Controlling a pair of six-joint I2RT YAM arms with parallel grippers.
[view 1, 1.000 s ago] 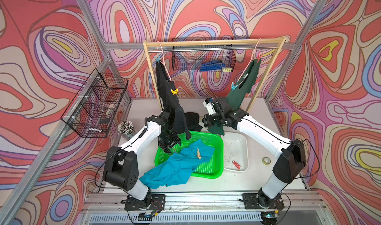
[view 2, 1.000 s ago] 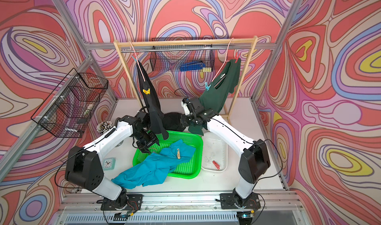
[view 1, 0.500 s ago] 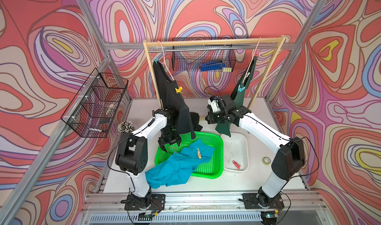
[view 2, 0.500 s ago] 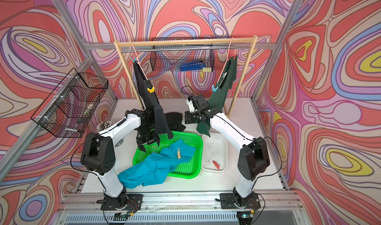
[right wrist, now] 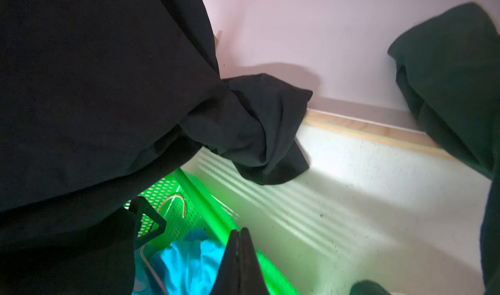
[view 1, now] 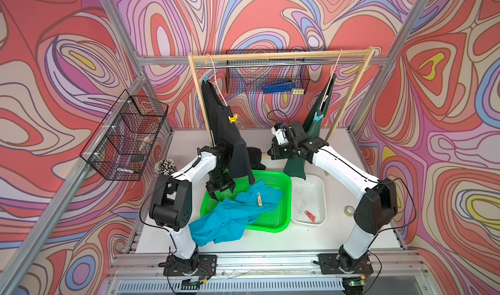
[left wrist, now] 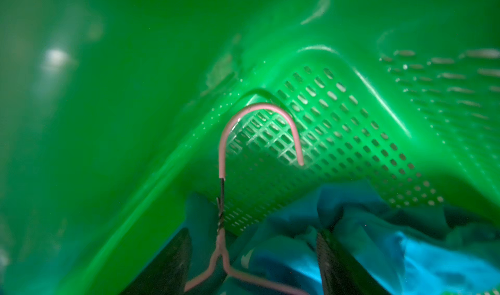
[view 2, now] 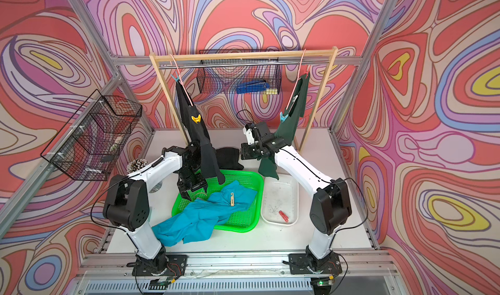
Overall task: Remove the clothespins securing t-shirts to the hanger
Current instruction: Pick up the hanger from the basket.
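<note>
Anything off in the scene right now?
Yes. The turquoise t-shirt spills over the green basket's near rim onto the table, with a beige clothespin on it; clipped or loose, I can't tell. A pink hanger lies in the basket too. The black t-shirt and dark green t-shirt hang steeply lopsided on the rack.

Left arm [view 1: 194, 166]: bent, wrist tipped down into green perforated plastic basket [view 1: 281, 177].
Left hand [view 1: 220, 195]: fingers apart.
Right hand [right wrist: 240, 236]: fingers pressed together, empty, near basket's far corner.

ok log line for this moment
left gripper: open, astride pink hanger in green basket | right gripper: shut, empty | black t-shirt: pinned, yellow clothespin
</note>
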